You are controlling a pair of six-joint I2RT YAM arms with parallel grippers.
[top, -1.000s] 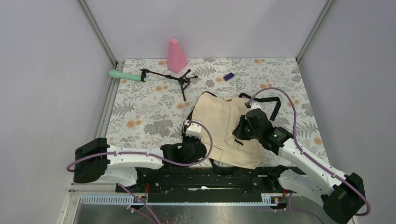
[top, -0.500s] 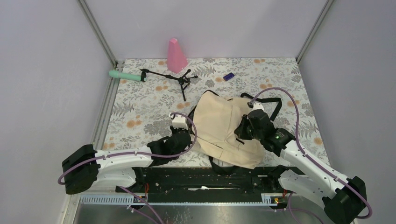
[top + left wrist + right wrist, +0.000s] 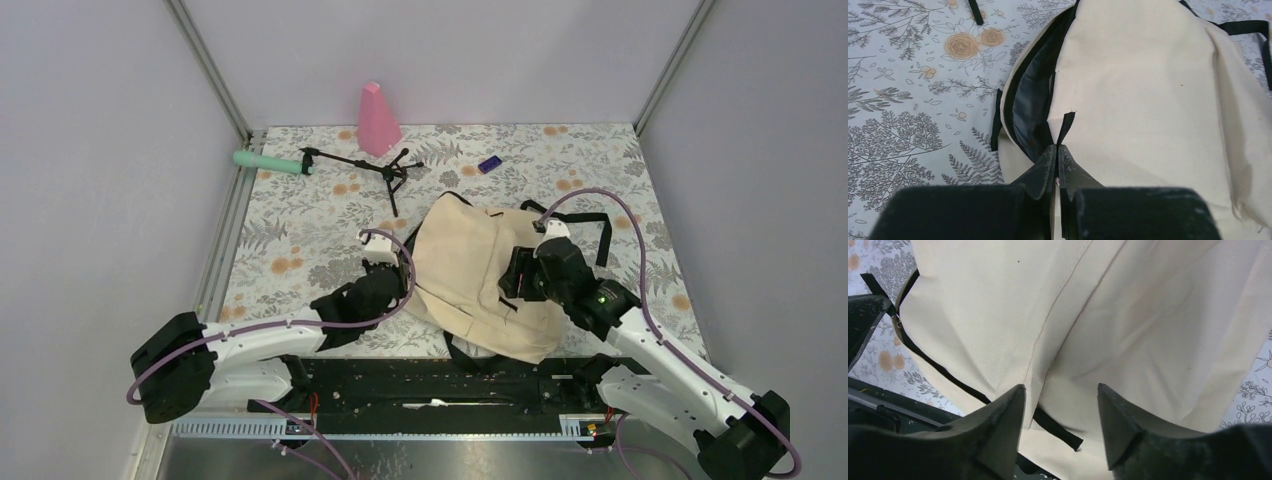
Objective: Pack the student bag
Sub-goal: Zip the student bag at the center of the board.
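**Student Bag: Position and Gripper Status**

The large cream-beige soft fabric student bag [image 3: 465, 270] is lying flat on the floral-printed table [image 3: 300, 230], right of centre and reaching to the near edge. Its broad cream panel is facing upward and is showing shallow folds.

Along the bag's left edge the opening is gaping. A black zipper trim [image 3: 1013, 90] is curving around it, and a dark grey lining [image 3: 1030, 100] is showing inside. A black webbing strap [image 3: 1243, 26] is trailing from the far right side of the bag onto the table.

The left gripper [image 3: 1057, 147] is sitting at the bag's left edge with its jaws pressed together. They are pinching a narrow black fabric tab [image 3: 1066, 122] that is sticking up from the cream panel just beside the opening.

The right gripper [image 3: 1060, 390] is hovering over the right half of the bag with its jaws standing apart and nothing between them. Below it, a stitched seam [image 3: 1048, 320] is running down the cream fabric, and a black edge band [image 3: 938, 367] is crossing the panel's lower left.
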